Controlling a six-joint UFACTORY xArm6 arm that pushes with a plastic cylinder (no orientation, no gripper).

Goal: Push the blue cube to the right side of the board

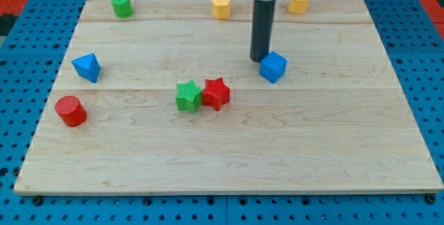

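Note:
The blue cube (273, 67) sits on the wooden board (229, 148), a little right of the middle. My tip (259, 59) is the lower end of the dark rod coming down from the view's top. It stands just left of the blue cube and slightly above it in the view, at or very near the cube's upper left edge.
A green star (188, 96) and a red star (216, 93) touch near the middle. A blue triangular block (87, 67) and a red cylinder (70, 110) are at the left. A green cylinder (122, 5) and two yellow blocks (220, 6) (299, 1) line the top.

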